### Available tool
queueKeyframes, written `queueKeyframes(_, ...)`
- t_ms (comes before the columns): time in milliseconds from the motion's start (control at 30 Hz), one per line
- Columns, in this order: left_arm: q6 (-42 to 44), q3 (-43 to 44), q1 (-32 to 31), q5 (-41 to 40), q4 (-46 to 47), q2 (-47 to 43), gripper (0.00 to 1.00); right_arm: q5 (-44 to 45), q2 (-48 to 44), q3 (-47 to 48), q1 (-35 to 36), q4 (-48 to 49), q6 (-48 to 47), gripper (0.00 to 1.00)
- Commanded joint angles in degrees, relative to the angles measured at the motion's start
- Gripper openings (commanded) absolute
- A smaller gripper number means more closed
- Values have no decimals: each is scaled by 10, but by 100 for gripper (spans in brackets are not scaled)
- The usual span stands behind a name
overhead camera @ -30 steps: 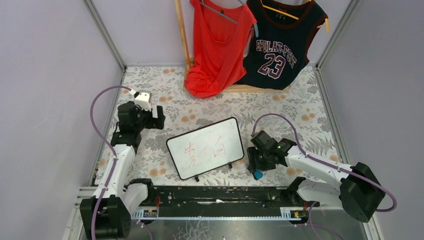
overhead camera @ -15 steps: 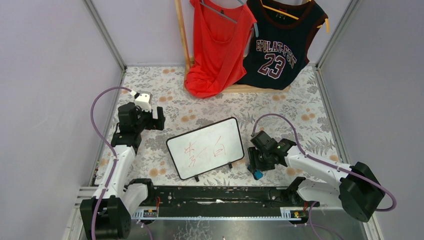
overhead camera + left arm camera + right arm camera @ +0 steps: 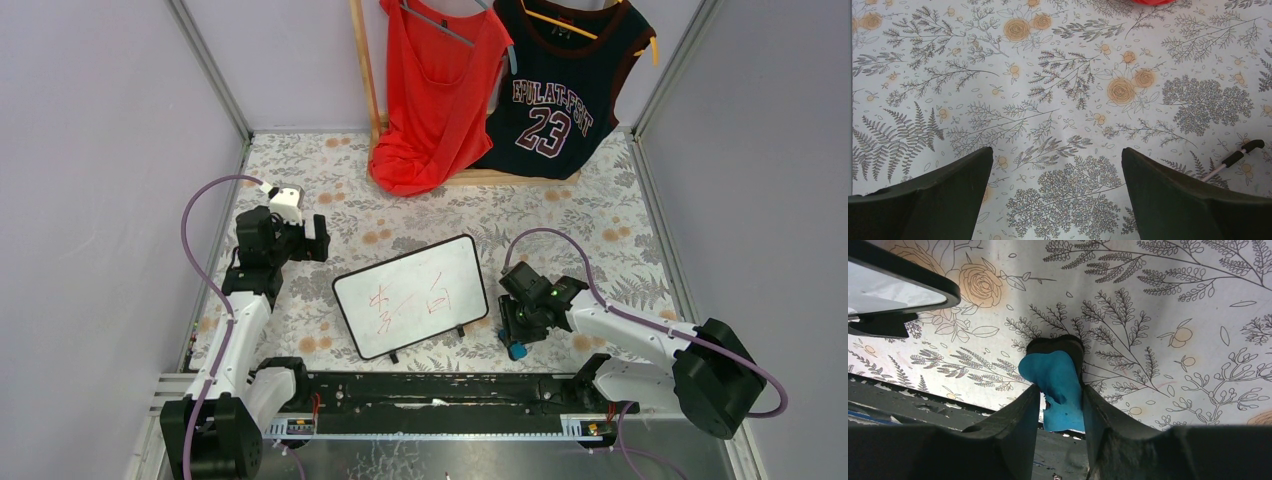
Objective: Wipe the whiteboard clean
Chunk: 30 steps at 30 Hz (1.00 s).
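The whiteboard (image 3: 410,295) lies tilted on the flowered tablecloth at the centre, with red scribbles on it. One of its black-framed corners (image 3: 895,287) shows at the upper left of the right wrist view. Just right of the board, my right gripper (image 3: 515,338) points down, and its fingers (image 3: 1060,390) press both sides of a small blue eraser (image 3: 1058,382) with a black backing. The eraser (image 3: 516,351) rests on the cloth near the front rail. My left gripper (image 3: 318,238) hovers left of the board, and its jaws (image 3: 1055,155) stand wide apart with nothing between them.
A red top (image 3: 435,90) and a dark jersey (image 3: 560,95) hang on a wooden rack (image 3: 368,80) at the back. A black rail (image 3: 440,390) runs along the near edge. Grey walls enclose both sides. A thin rod with a black tip (image 3: 1243,152) lies on the cloth.
My right gripper's fingers have closed in on the blue eraser, with the wrist shifting slightly. The left arm and the whiteboard have not moved.
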Motion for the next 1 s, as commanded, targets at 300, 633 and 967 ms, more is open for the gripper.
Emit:
queueKeyframes(300,7,-9,3,-6,2,-15,100,26,-6,6,6,-5,14,60)
queueKeyframes(633,9,-13,3,-8,2,-16,100,22,-12,3,7,-5,13,52)
queueKeyframes(967,11,-16,3,-9,2,-16,100,27,7,3,15,-4,19,49)
